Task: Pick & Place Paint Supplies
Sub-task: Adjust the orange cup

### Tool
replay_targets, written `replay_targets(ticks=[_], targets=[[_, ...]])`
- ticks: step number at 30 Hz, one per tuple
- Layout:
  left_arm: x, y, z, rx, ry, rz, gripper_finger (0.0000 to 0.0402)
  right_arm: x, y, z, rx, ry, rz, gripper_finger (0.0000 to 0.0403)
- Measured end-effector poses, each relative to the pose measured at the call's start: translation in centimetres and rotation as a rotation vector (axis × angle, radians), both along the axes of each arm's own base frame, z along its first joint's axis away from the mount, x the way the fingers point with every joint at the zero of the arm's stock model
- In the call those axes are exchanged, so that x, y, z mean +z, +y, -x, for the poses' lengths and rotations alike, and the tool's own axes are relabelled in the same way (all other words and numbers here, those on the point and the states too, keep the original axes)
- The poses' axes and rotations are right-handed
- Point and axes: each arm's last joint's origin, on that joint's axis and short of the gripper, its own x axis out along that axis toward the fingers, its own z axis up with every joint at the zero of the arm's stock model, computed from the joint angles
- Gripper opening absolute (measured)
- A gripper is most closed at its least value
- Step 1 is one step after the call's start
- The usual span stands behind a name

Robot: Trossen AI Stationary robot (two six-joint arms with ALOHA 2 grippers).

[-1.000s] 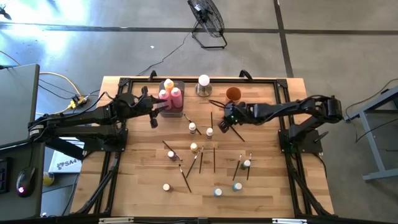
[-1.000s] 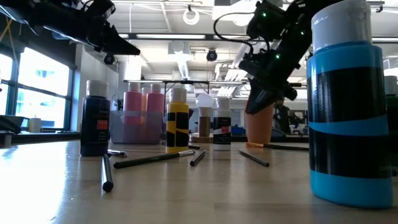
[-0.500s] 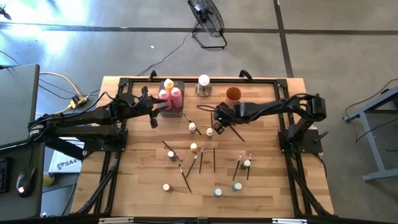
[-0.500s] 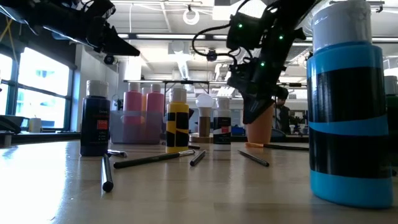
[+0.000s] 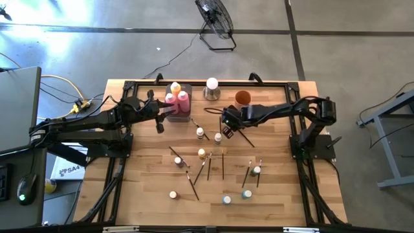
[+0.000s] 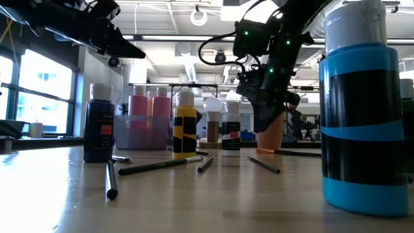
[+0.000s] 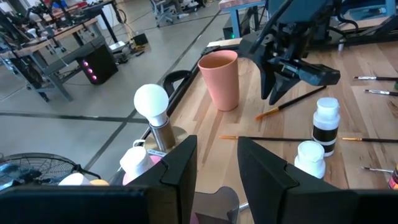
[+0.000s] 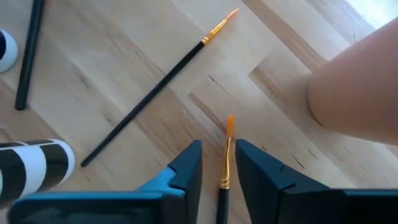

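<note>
wooden table (image 5: 278, 194), orange cup (image 5: 242, 98) just beside the right gripper (image 8: 217, 163). its jaws stand narrowly apart, straddling a paintbrush (image 8: 226, 149) on the wood, orange tip towards the cup, long axis along the fingers. risk: thin handle slips or rolls on closing. left gripper (image 7: 214, 163) part-open, empty, over the tray.

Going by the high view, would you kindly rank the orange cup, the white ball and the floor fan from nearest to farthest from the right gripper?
1. Orange cup: just behind the right gripper.
2. White ball: at the back edge.
3. Floor fan: beyond the table.
</note>
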Motion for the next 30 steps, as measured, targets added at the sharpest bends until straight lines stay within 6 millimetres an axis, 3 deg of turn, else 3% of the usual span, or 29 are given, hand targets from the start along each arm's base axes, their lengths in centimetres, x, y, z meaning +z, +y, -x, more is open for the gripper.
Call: replay_targets(ticks=[7, 30], targets=[[0.00, 0.01, 0.00, 0.002, -0.003, 0.006, 0.0111, 0.00, 0.02, -0.04, 0.003, -0.007, -0.015, 0.0122], [-0.51, -0.03, 0.09, 0.004, 0.043, 0.035, 0.0111, 0.02, 0.12, -0.18, 0.011, -0.024, -0.040, 0.0116]])
